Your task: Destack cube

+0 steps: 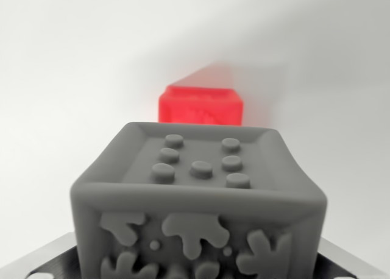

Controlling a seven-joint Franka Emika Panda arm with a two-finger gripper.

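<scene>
Wrist view, single frame. White surface (67,78) fills the left side and most of the background; plain, matte, evenly lit.

Bottom left corner: a dark metal part of the gripper (49,261) shows, brushed finish, with a small hole near the edge. A matching part sits at the bottom right corner. Fingertips themselves are not visible, so I cannot tell whether the pincer is apart, together, or clamped on anything.

Centre foreground: grey cube (198,200), very close to the camera, filling the lower middle of the frame between the two metal parts. Matte grey, rounded edges. Top face is recessed inside a raised rim and carries seven round studs: two, then three, then two, roughly. Front face, toward the camera, has raised splat-like blobs and small dots in relief; its lower part is cut off by the frame edge. Whether the cube touches the metal parts cannot be told.

Behind it, centre and slightly right: red cube (201,105), out of focus, resting on the white surface. Bright red, same rimmed top; some relief on its front face, too blurred to read. Its lower part is hidden by the grey cube. The two cubes appear apart, not stacked.

Right side: white surface, a soft shadow beside the red cube.
</scene>
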